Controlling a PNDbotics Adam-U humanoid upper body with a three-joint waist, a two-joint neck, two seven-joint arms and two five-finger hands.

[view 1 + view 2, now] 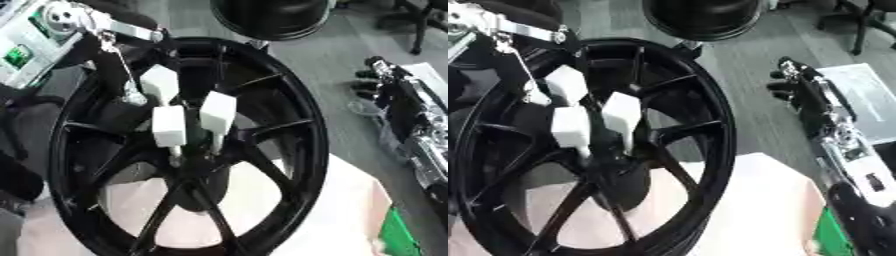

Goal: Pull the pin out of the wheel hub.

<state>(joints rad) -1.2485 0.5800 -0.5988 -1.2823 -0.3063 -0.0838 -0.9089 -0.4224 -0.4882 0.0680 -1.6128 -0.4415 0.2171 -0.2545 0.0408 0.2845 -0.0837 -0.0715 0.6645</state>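
Black glossy spoked wheel (188, 150) on pale table (350, 210), centre frame. Left hand (179, 112), metal fingertips at white block on thin pale pin (175, 156) at hub.

Right view: right hand (791, 82) off wheel's right, open, holding nothing.

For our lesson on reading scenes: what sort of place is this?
Probably a workshop or robotics lab: a black wheel stands on a white table, on a grey floor with an office chair behind.
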